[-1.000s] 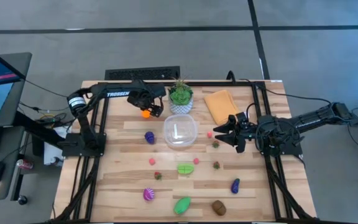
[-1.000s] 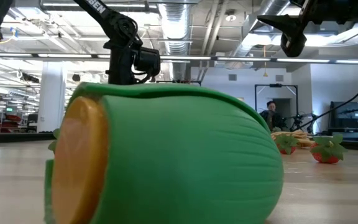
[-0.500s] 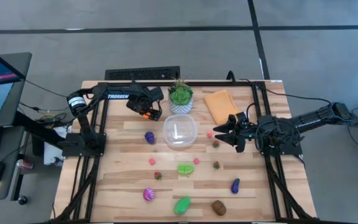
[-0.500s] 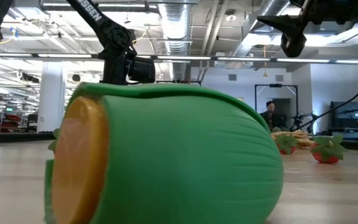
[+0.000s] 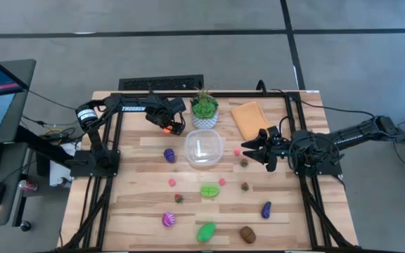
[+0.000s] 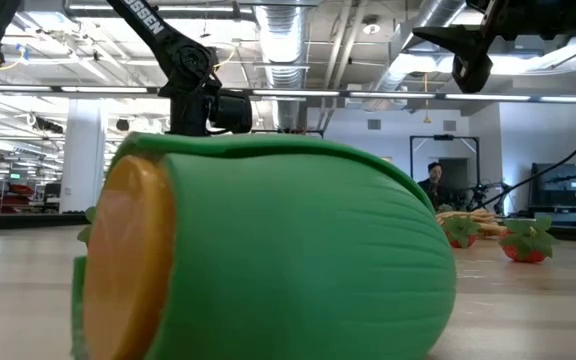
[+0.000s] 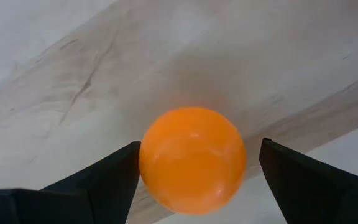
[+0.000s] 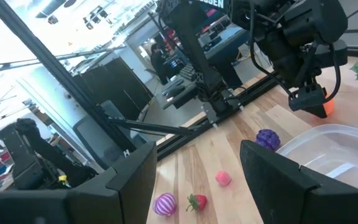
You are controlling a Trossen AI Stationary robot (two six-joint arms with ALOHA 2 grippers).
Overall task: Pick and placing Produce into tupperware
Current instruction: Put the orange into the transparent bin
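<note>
An orange ball (image 7: 192, 160) lies on the wood near the table's far-left part, left of the potted plant. My left gripper (image 5: 166, 125) is open and points down over it, a finger on each side. The clear container (image 5: 203, 149) stands mid-table with nothing in it. My right gripper (image 5: 255, 150) hovers open just right of the container. Several toy pieces lie scattered nearer: a purple one (image 5: 169, 154), a green one (image 5: 209, 190), a brown one (image 5: 247, 233) and an eggplant (image 5: 266, 209). My left gripper straddles the orange ball from above, pointing down. One finger (image 7: 114, 177) meets the ball's side (image 7: 146, 163), while the other finger (image 7: 291, 174) stands a small gap away. The ball rests on the table.
A green plant in a white pot (image 5: 204, 109) stands just far of the container, and a folded orange cloth (image 5: 250, 118) lies to its right. A big green toy with an orange end (image 6: 268, 250) fills the low view. Black frame rails run along both table sides.
My left gripper has come down and tipped over the orange ball, which showed free beside it a second ago and now sits between the fingers. The ball has stayed in place. The right arm has kept still.
</note>
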